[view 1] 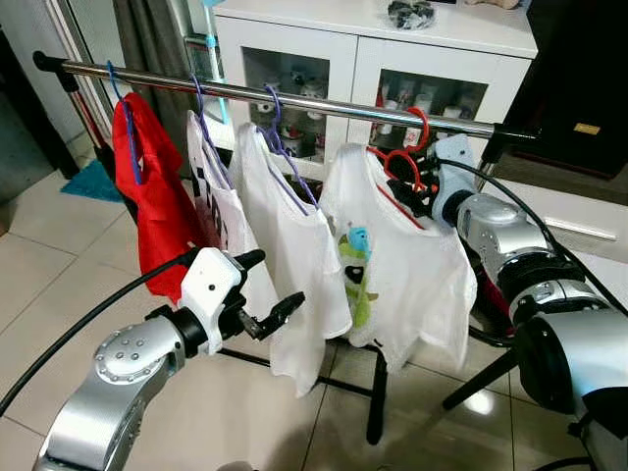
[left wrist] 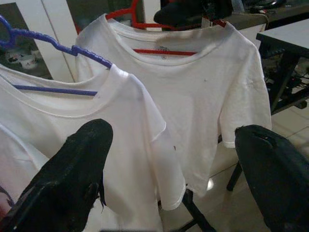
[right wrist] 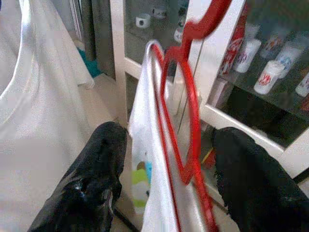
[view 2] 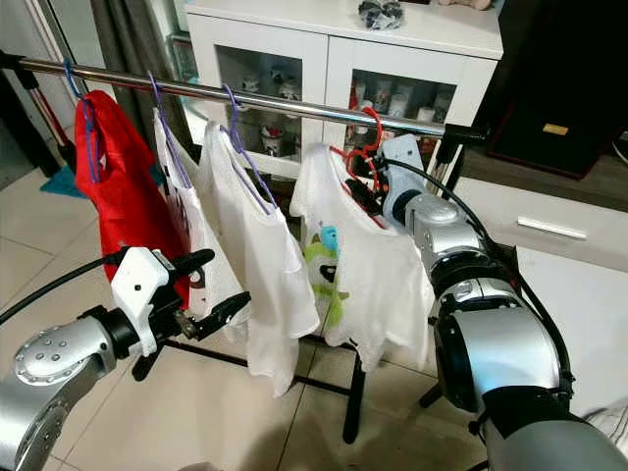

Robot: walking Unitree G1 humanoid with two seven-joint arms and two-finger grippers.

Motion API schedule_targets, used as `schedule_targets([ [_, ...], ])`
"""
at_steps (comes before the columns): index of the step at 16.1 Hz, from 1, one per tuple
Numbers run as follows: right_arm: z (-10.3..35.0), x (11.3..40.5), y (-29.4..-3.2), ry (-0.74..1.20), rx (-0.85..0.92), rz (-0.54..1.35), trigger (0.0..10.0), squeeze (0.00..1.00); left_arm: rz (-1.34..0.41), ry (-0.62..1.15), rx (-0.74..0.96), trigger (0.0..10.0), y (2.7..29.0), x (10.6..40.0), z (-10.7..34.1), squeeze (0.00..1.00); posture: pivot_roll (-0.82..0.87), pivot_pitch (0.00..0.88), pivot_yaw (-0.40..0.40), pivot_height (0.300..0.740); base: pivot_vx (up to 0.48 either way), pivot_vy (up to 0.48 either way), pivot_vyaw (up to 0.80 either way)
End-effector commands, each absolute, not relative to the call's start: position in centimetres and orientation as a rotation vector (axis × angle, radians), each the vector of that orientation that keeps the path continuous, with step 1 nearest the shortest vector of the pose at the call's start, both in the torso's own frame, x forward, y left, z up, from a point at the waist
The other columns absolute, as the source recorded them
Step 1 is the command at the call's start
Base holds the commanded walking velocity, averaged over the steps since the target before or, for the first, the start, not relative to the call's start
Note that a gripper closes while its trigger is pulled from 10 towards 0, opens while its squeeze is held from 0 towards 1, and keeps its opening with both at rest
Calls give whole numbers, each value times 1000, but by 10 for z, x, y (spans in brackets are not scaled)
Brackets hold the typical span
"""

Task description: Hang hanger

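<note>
Red hanger (view 1: 404, 157) hooked over rail (view 1: 294, 98); right pincer (view 1: 424, 196) alongside.

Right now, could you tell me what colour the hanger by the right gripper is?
Red hanger, clearest in the right wrist view.

We see even, bright indoor light, a glare spot on the floor (view 1: 480, 401), and sharp head views; wrist views are softer, their fingers (left wrist: 72, 169) blurred.

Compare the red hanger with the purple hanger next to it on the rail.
The red hanger carries a white T-shirt with a green cartoon print; the purple hanger carries a plain white one. The right gripper is at the red hanger, fingers open; nothing touches the purple one. Both hook over the metal rail.
</note>
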State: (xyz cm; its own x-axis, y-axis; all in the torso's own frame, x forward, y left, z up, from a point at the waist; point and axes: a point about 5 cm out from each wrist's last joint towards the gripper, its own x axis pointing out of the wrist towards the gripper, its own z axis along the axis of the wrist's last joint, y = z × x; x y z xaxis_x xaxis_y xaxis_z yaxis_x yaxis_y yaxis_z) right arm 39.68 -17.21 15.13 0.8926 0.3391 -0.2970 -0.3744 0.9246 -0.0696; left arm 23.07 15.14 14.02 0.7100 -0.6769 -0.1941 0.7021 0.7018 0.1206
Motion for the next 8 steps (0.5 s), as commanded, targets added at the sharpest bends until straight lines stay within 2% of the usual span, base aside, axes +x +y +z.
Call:
schedule_targets([
  [1,161,401,-171,267,-123,374,0,0,-794,135,199,10000,149,232,141,0,35,0,-6,740,0,0,0],
  [8,160,400,-169,283,-104,387,0,0,-803,125,202,10000,147,234,142,0,35,0,-8,740,0,0,0],
])
